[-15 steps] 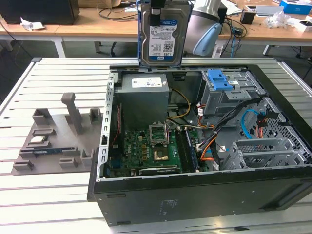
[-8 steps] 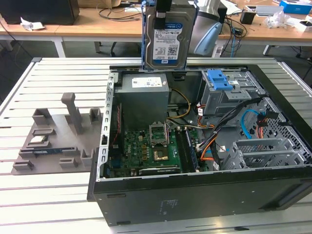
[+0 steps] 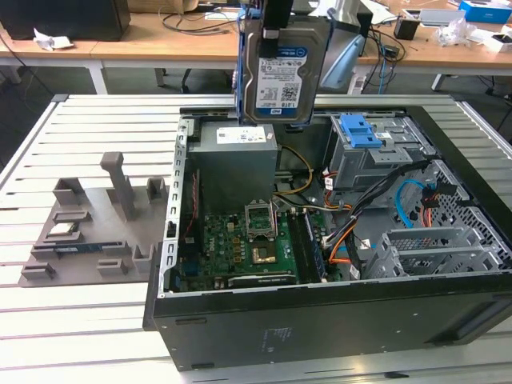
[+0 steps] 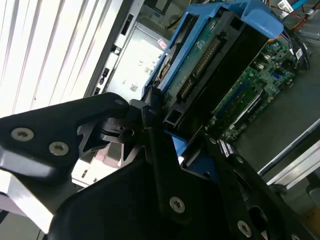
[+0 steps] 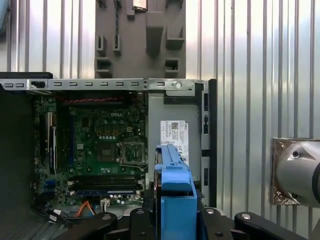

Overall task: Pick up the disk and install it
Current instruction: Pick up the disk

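Blue-railed disk (image 3: 282, 76) hangs upright, clamped between the fingers (image 4: 153, 142) above the open computer case (image 3: 320, 328).

Gripper (image 3: 276, 24): matte black all over. The second wrist view shows flat black linkage plates (image 4: 75, 132) with rounded corners, pinned with bright silver socket-head screws (image 4: 58, 148). Same black links and silver screws in the first wrist view. Arm body (image 5: 296, 172): brushed silver metal, rounded, small screws on its face.

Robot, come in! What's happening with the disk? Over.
Gripper shut on disk. Disk upright in air above open computer case, not installed. Power-supply box directly beneath.
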You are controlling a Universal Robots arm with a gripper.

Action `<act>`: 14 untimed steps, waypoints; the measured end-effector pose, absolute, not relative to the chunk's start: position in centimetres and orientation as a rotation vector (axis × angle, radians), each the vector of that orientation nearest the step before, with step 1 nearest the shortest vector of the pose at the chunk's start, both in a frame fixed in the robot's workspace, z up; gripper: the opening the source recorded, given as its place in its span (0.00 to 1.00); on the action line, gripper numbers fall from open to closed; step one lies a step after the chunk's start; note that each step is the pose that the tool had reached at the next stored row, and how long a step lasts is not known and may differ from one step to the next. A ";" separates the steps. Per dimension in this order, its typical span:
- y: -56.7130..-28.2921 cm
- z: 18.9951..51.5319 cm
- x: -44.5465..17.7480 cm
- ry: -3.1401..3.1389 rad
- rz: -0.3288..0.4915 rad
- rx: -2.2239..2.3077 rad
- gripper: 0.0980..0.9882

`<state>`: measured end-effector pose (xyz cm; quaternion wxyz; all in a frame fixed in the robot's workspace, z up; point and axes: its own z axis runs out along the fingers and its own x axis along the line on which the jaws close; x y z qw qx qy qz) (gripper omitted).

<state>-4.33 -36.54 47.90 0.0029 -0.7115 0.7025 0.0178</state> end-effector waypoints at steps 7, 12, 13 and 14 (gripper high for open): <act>-39.4 47.8 -4.3 2.203 0.056 -2.231 0.30; -41.7 47.7 -4.3 2.203 0.056 -2.231 0.30; -42.1 47.7 -4.3 2.203 0.056 -2.231 0.30; -42.5 47.7 -4.3 2.203 0.056 -2.231 0.30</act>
